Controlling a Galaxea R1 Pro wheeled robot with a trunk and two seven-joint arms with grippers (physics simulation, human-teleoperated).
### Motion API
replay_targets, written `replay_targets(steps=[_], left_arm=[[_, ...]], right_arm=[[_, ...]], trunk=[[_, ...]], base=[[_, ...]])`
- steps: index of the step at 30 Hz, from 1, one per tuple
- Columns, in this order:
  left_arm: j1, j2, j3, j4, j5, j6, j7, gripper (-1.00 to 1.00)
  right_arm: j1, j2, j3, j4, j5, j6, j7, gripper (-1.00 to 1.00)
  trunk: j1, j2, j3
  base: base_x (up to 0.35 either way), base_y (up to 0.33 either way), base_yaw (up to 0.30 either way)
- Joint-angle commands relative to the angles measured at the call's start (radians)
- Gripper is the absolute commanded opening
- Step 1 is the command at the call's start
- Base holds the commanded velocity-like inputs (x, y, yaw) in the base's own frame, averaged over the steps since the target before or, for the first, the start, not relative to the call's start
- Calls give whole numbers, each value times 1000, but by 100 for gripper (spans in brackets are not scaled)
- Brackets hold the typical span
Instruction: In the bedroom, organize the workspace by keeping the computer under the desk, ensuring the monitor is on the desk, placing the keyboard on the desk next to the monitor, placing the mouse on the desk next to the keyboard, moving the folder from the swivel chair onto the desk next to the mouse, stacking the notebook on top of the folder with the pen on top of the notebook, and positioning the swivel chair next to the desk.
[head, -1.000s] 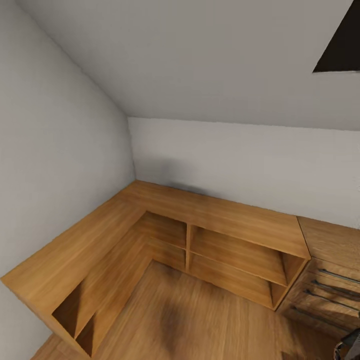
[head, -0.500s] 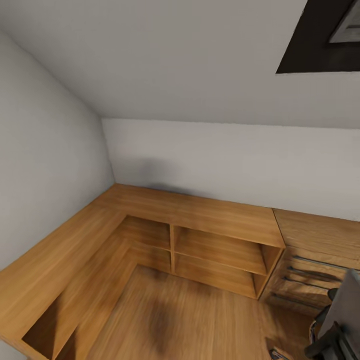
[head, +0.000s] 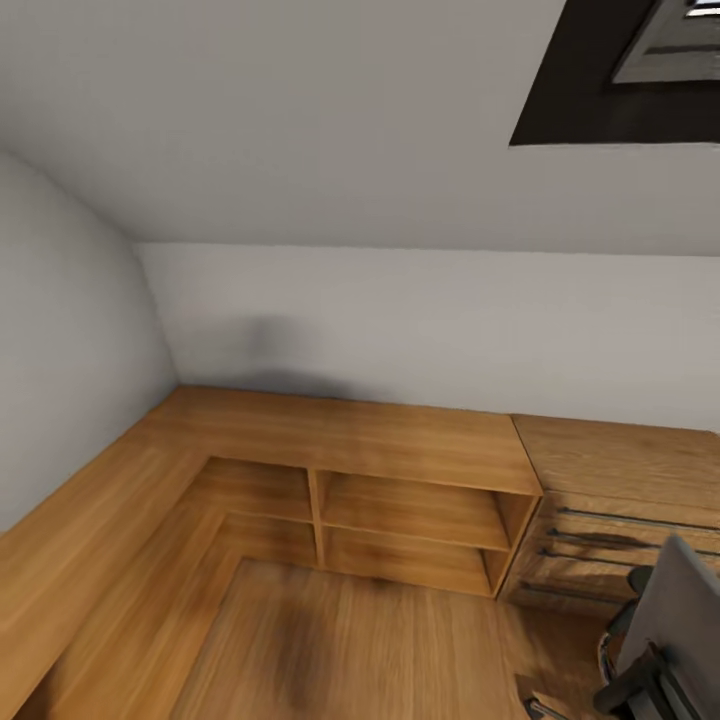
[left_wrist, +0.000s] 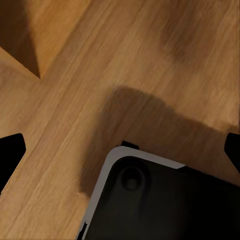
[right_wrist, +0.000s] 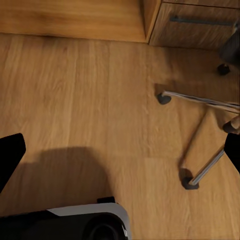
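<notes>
The swivel chair (head: 678, 625) shows at the head view's lower right corner, with its grey back and a black armrest in sight. Its chrome star base (right_wrist: 206, 134) with black castors stands on the light wood floor in the right wrist view, off to one side of my right gripper (right_wrist: 120, 150). That gripper hangs open over bare floor with nothing between its fingers. My left gripper (left_wrist: 120, 149) is open too, above the floor and the dark rounded edge of my own base (left_wrist: 160, 200). The bedroom's sloped grey wall and dark-framed skylight (head: 620, 75) are ahead.
A low L-shaped wooden shelf unit (head: 350, 440) with open compartments runs along the left and back walls. A wooden dresser (head: 620, 480) with long bar handles adjoins it on the right, just behind the chair. Wood floor (head: 380, 650) lies in front of the shelves.
The whole head view has swung to the right, so the camera moved. The shelf unit slid left in the picture, and the chair, dresser and skylight came further into view.
</notes>
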Motion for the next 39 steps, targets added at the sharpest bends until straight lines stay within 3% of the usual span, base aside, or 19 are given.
replay_targets(steps=[1,9,12,15,20,39], left_arm=[[0,1,-9,-2,9,-2,3,100],[0,-12,-12,-2,0,-3,3,100],[0,-12,-12,-2,-14,-4,3,100],[0,-12,-11,-2,-53,-5,5,100],[0,-13,-11,-2,-72,-5,6,100],[0,-11,-9,-1,-73,2,3,100]], right_arm=[[-1,1,8,2,2,-2,-10,100],[-1,0,8,2,2,-2,-10,100],[-1,0,8,2,2,-2,-10,100],[-1,0,8,2,2,-2,-10,100],[-1,0,8,2,2,-2,-10,100],[-1,1,10,2,3,-3,-10,100]], trunk=[[1,-2,-2],[1,-2,-2],[1,-2,-2],[1,-2,-2],[1,-2,-2],[1,-2,-2]], base=[[241,61,-268],[111,23,-268],[262,58,-268],[300,64,-268],[288,24,-268],[39,14,-268]])
